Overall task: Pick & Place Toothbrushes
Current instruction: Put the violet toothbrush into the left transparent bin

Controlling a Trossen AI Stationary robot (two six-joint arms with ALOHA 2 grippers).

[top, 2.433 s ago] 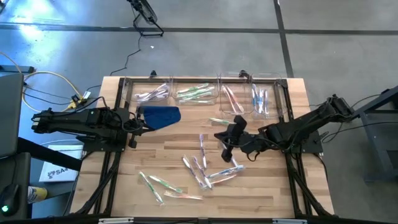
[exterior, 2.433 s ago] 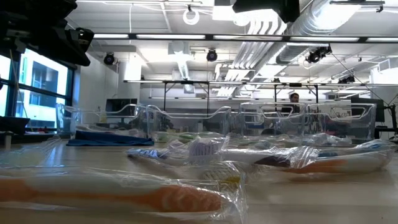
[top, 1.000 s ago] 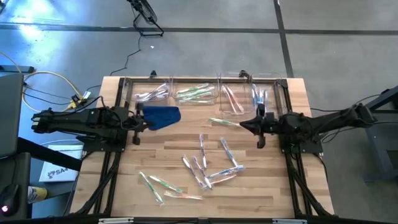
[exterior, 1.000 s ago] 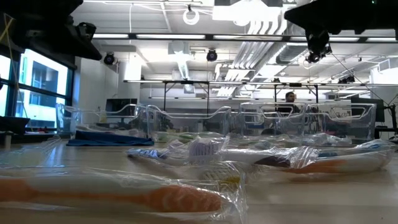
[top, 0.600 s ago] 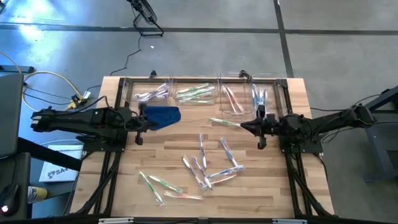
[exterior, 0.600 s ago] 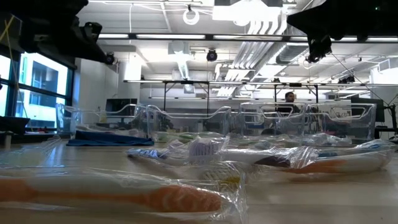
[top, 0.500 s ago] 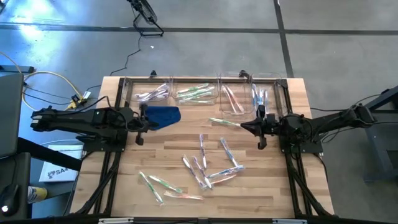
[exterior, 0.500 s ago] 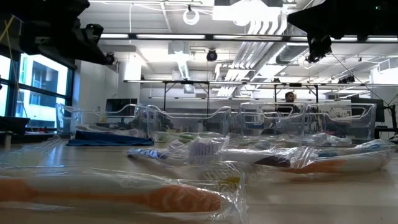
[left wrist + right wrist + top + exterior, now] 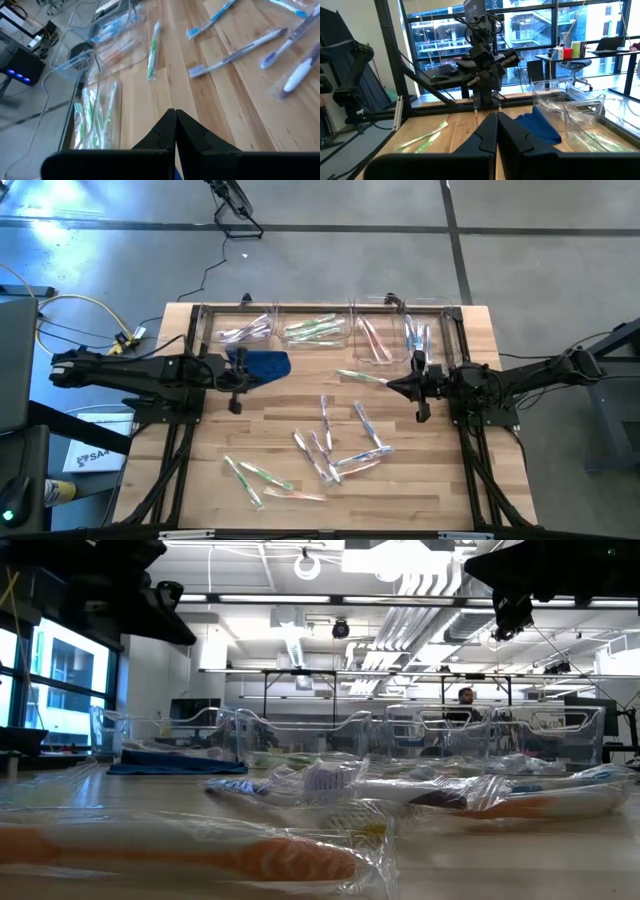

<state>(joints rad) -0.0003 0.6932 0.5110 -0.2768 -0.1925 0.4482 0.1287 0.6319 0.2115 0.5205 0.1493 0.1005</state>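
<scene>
I see the toothbrushes (image 9: 330, 452) as thin sticks in glinting clear wrap, handles green, pink, blue and whitish. Most lie scattered loose on the middle and near part of the surface (image 9: 420, 480), a butcher-block top of pale wood strips with visible grain. One green-handled toothbrush (image 9: 358, 376) lies alone, nearer the bins, just beside the right end effector. In the low view the wrappers crinkle and catch the light; the closest brush (image 9: 250, 858) has an orange-pink handle.

Along the far edge stands a row of clear plastic bins (image 9: 330, 330), thin-walled, rounded at the corners, each already holding a few sorted brushes. A blue cloth (image 9: 262, 364), soft and rumpled, lies in front of the leftmost bin.

Left end effector (image 9: 238, 380): fingers pressed together, nothing between them, above the cloth's left edge. Its wrist view shows the two dark pointed fingers (image 9: 170, 130) meeting in a wedge. Right end effector (image 9: 400, 383): likewise closed and empty, at the right side of the surface in front of the bins.

The floor (image 9: 330, 260) is grey concrete with dark seams. The room beyond is an open lab: white ducts, strip lights, large windows. A person (image 9: 465, 697) stands far back.
</scene>
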